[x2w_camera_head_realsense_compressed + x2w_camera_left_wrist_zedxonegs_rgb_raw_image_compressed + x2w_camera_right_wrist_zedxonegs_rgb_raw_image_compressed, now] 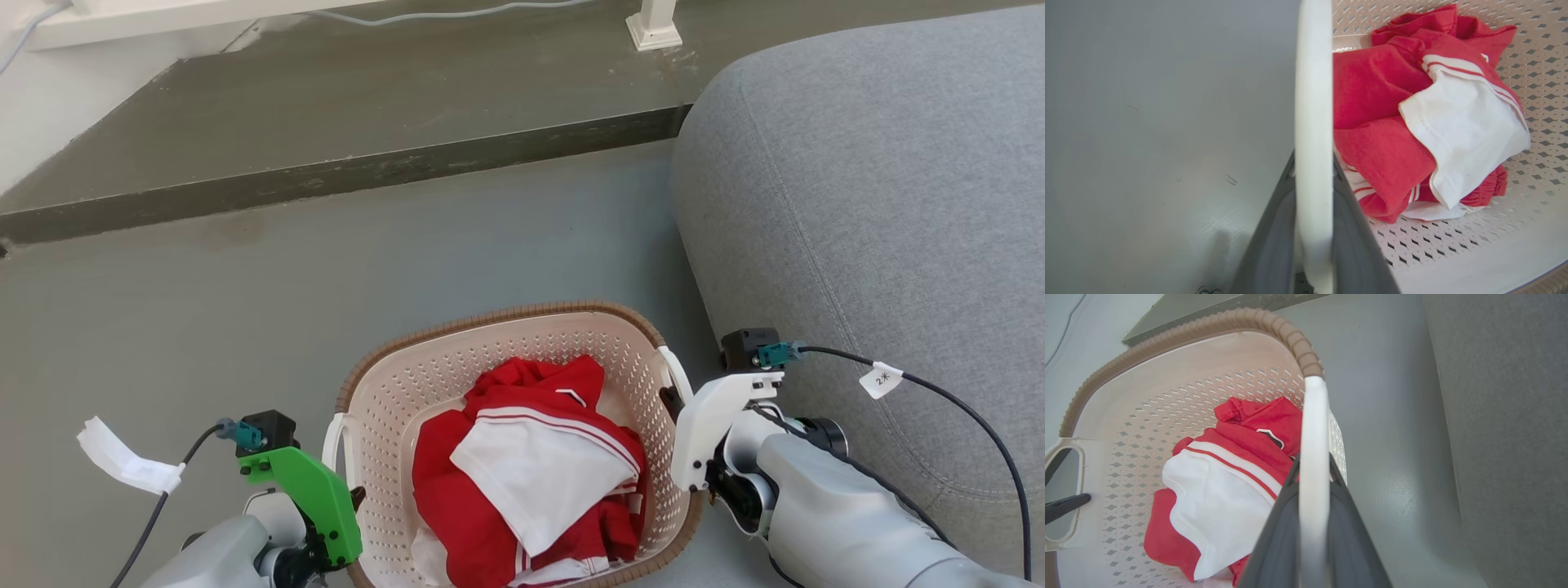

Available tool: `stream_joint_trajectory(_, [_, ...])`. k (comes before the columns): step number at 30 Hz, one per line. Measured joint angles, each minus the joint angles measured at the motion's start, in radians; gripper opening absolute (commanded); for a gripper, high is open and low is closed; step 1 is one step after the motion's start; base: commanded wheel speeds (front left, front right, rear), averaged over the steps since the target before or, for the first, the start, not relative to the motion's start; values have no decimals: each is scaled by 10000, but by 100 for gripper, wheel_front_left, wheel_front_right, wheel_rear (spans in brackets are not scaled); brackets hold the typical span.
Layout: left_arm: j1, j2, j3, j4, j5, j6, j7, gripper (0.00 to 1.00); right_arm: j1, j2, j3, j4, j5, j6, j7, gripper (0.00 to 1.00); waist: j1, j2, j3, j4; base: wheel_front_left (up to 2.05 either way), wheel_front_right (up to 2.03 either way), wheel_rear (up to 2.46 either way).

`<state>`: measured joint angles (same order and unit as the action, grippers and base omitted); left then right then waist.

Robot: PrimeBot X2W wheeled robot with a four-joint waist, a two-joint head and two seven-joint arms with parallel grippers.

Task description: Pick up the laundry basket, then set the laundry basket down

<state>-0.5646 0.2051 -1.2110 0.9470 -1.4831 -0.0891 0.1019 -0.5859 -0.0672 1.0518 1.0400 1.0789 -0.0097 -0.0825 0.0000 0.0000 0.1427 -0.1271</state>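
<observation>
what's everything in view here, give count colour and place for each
laundry basket: one, cream with brown rim, lower middle, between both hands
handles: two, white, one on each basket side
clothes: one pile, red and white, inside the basket
sofa: one, grey, right of the basket
floor: grey, around the basket
step: one, dark grey, across the top
post foot: one, white, on the step
cable: grey, top edge
left hand: one, dark fingers closed on the left handle
right hand: one, dark fingers closed on the right handle
</observation>
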Motion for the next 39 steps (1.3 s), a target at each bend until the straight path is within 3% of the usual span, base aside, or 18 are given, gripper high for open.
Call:
stream_joint_trajectory(26, [-156,-88,15,184,6,-90,-107,0,-172,-36,397,52,226,-12,-4,0,0,0,263,8,0,0,0])
stream_joint_trajectory(39, [-567,489,161,-174,113,-211,-602,0,-492,-29,554,-729,364,-556,-439,0,0,0,1414,57,0,0,0])
